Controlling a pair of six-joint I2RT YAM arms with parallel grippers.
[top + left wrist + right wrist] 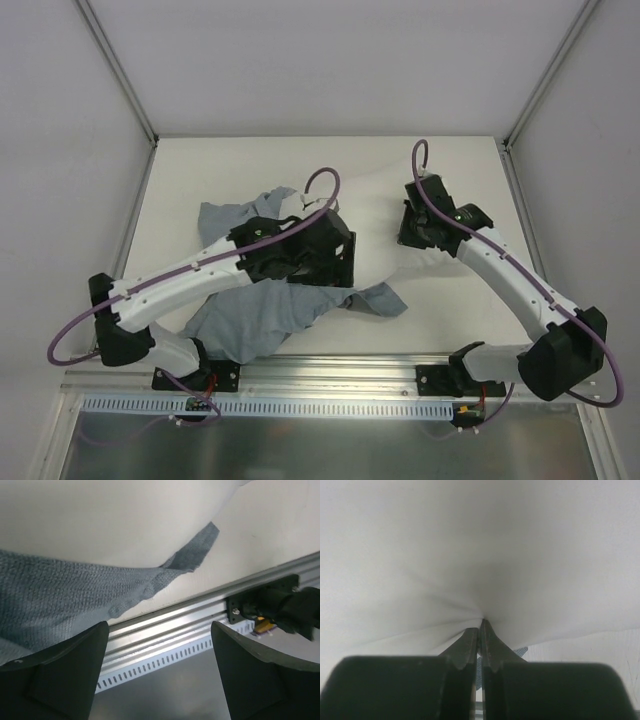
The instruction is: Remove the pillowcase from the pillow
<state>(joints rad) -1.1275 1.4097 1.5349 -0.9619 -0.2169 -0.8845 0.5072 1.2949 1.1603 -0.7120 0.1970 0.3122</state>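
- Roughly at the middle of the table, the pillowcase is seen crumpled in a limp heap. One part is spread toward the near edge and another is bunched farther back on the left.
- The pillow is shown in the right wrist view as a plain white surface that fills nearly the whole picture. It is drawn into fine creases that converge on one spot.
- The right gripper is clamped on that spot. Its jaws are pressed together with almost no gap, and a pinch of the pillow's white fabric is held between them.
- A small blue-grey patch of the pillowcase is glimpsed just beside the right fingers, below the pillow's edge.
- The left gripper is spread wide, and nothing is held between its jaws. Whether either finger touches the cloth cannot be told.
- Beyond those fingers, a grey part of the pillowcase is laid across the table. A narrow strip of it is run along the underside of the pillow's white bulge.
- The aluminium rail at the table's near edge is framed between the open fingers, and a black mount is fixed on it to one side.
- From above, the left arm is stretched over the pillowcase, and the right gripper is placed well to its right. The pillow is hardly told apart from the white table there.
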